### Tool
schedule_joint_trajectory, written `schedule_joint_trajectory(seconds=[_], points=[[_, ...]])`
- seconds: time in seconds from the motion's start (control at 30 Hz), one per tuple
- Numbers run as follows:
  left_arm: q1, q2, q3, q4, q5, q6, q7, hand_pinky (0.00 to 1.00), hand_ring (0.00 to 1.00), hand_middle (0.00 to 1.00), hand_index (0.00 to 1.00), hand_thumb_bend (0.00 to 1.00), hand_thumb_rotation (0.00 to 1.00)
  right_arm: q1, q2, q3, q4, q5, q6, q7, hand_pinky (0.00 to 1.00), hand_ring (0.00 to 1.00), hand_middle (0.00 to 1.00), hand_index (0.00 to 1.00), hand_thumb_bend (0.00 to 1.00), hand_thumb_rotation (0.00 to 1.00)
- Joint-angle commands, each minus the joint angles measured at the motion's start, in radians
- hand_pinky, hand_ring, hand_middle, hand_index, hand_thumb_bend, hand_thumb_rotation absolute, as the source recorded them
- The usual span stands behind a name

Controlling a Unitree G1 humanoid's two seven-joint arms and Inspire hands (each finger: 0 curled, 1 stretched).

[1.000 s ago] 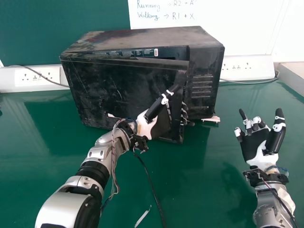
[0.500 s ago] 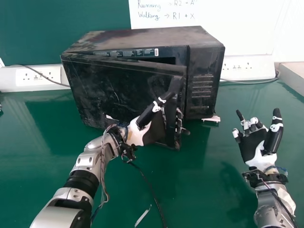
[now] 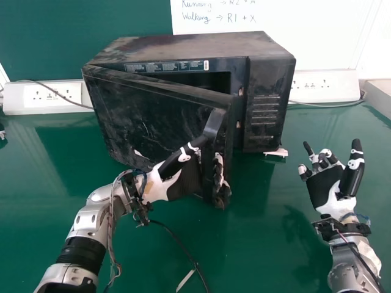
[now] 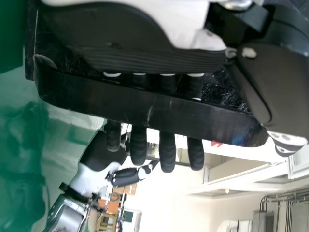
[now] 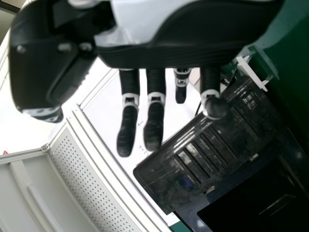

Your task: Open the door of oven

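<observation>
Head view: left hand (image 3: 186, 178) touches scuffed, flat black oven door (image 3: 149, 116).

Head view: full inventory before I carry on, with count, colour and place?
oven: one, black, mid-table
oven door: one, black, partly open
door handle: one, black, on the door
table: one, green
socket panels: two, white, either side behind
handwritten sheet: one, white, behind
cables: black one in front, grey ones behind
scraps: two, white, front and oven corner
dark object: one, left edge, unidentified
left hand: black-white, at handle
right hand: black-white, right side, open
</observation>
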Motion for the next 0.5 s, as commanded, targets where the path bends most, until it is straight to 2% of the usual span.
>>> schedule_joint_trajectory(seconds=[0.0, 0.07, 0.13, 0.23, 0.33, 0.4, 0.43, 0.47], points=[[-0.063, -0.016, -0.105, -0.101, -0.040, 0.002, -0.253, 0.02, 0.07, 0.14, 0.19, 0.77, 0.57, -0.001, -0.012, -0.006, 0.012, 0.010, 0.000, 0.017, 0.00, 0.00, 0.06, 0.10, 0.89, 0.86], [-0.071, -0.001, -0.118, -0.097, -0.038, -0.017, -0.309, 0.02, 0.06, 0.12, 0.17, 0.73, 0.44, -0.003, -0.013, -0.006, 0.015, 0.008, -0.001, 0.012, 0.00, 0.00, 0.06, 0.10, 0.89, 0.86], [-0.069, 0.002, -0.115, -0.097, -0.040, -0.044, -0.334, 0.02, 0.06, 0.12, 0.17, 0.71, 0.35, -0.004, -0.014, -0.006, 0.017, 0.008, 0.002, 0.013, 0.00, 0.00, 0.06, 0.10, 0.90, 0.86], [-0.069, 0.005, -0.113, -0.092, -0.042, -0.065, -0.365, 0.01, 0.06, 0.12, 0.17, 0.69, 0.35, -0.005, -0.014, -0.007, 0.016, 0.012, 0.007, 0.018, 0.00, 0.00, 0.06, 0.10, 0.89, 0.86], [-0.061, 0.003, -0.083, -0.061, -0.064, -0.079, -0.388, 0.01, 0.05, 0.11, 0.17, 0.80, 0.35, -0.005, -0.016, -0.007, 0.017, 0.016, 0.012, 0.026, 0.00, 0.00, 0.06, 0.10, 0.90, 0.86], [-0.056, 0.003, -0.061, -0.041, -0.084, -0.094, -0.413, 0.01, 0.05, 0.11, 0.17, 0.79, 0.32, -0.005, -0.016, -0.007, 0.015, 0.018, 0.018, 0.027, 0.00, 0.00, 0.06, 0.10, 0.90, 0.85], [-0.057, 0.002, -0.051, -0.028, -0.101, -0.077, -0.430, 0.01, 0.05, 0.12, 0.20, 0.77, 0.28, -0.004, -0.016, -0.006, 0.014, 0.016, 0.017, 0.025, 0.00, 0.00, 0.06, 0.10, 0.90, 0.85], [-0.060, 0.004, -0.043, -0.014, -0.124, -0.050, -0.449, 0.01, 0.06, 0.13, 0.36, 0.62, 0.16, -0.004, -0.015, -0.004, 0.012, 0.013, 0.015, 0.021, 0.00, 0.00, 0.06, 0.10, 0.90, 0.86]])
